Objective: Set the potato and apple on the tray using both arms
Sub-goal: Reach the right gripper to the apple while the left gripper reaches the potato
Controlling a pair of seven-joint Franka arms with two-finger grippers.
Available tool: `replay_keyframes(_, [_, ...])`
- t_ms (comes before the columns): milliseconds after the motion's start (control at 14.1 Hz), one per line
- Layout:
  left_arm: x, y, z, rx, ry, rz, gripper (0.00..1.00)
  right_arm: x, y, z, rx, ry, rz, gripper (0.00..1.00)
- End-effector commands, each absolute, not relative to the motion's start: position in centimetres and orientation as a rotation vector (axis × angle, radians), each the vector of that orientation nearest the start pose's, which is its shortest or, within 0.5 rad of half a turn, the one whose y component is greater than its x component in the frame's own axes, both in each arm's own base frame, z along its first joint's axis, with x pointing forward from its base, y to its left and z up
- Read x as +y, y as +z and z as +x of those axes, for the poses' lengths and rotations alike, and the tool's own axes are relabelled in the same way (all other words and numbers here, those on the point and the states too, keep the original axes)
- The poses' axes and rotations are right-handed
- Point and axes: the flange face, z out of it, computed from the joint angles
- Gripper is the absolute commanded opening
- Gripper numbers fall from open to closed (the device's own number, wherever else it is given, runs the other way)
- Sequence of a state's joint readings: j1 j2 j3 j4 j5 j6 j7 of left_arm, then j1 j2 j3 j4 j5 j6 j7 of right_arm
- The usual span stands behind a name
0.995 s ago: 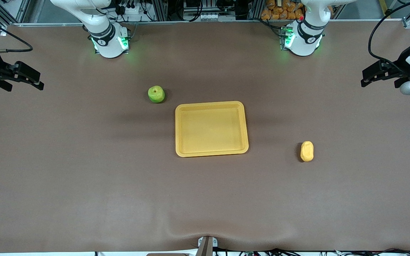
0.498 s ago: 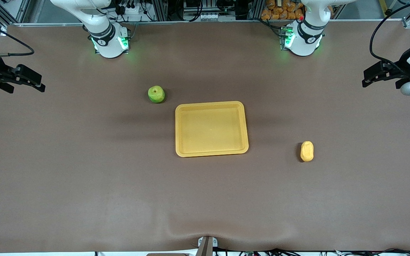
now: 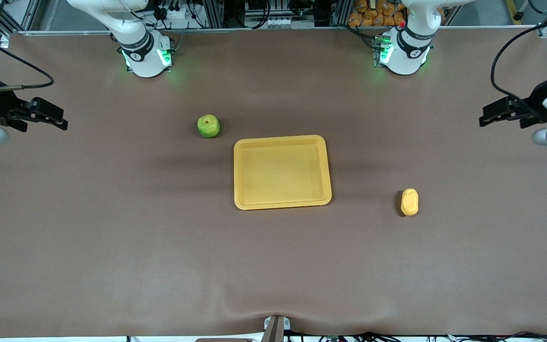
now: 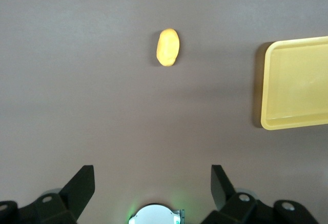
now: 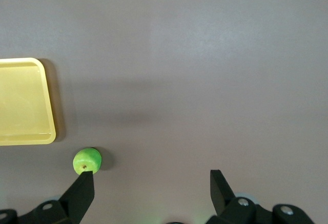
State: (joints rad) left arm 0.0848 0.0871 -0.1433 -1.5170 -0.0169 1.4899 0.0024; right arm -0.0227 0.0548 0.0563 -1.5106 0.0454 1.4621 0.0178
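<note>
The green apple (image 3: pixel 208 126) lies on the brown table, farther from the front camera than the yellow-orange tray (image 3: pixel 281 139) and toward the right arm's end. The potato (image 3: pixel 410 202) lies beside the tray toward the left arm's end. The tray holds nothing. My right gripper (image 3: pixel 57 118) hovers open and empty over the right arm's end of the table. Its wrist view shows the apple (image 5: pixel 87 160) by one fingertip (image 5: pixel 84 185) and a tray corner (image 5: pixel 50 106). My left gripper (image 3: pixel 488 116) hovers open and empty over the left arm's end. Its wrist view shows the potato (image 4: pixel 167 47) and the tray (image 4: pixel 266 106).
The two arm bases (image 3: pixel 147 57) (image 3: pixel 404 54) stand at the table's back edge. The brown table cover bulges in a fold (image 3: pixel 273 308) at the front edge. Cables and a pile of orange items (image 3: pixel 373 14) lie off the table past the bases.
Both grippers have drifted a little inward over the table and slightly lower in the front view. The apple, potato and tray have not moved.
</note>
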Motion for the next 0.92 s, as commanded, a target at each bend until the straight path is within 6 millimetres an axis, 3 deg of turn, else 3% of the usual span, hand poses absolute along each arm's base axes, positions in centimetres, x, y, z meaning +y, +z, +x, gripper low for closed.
replay_keyframes(0, [-3.8,54.8,60.2,0.132,0.205,-3.162,1.00,2.7,60.3,56.6,-0.052,0.203,-3.080,1.00])
replay_keyframes(213, [-4.7,50.0,61.8,0.169,0.284,-3.161,1.00,2.9,57.9,57.6,-0.048,0.269,-3.074,1.00])
replay_keyframes(569, [-5.5,43.6,62.1,0.196,0.209,-3.140,1.00,6.2,52.6,58.0,-0.089,0.442,-3.053,1.00])
replay_keyframes(853, [-5.5,39.0,61.9,0.195,0.131,-3.149,1.00,10.1,49.4,56.9,0.029,0.523,-3.074,1.00])
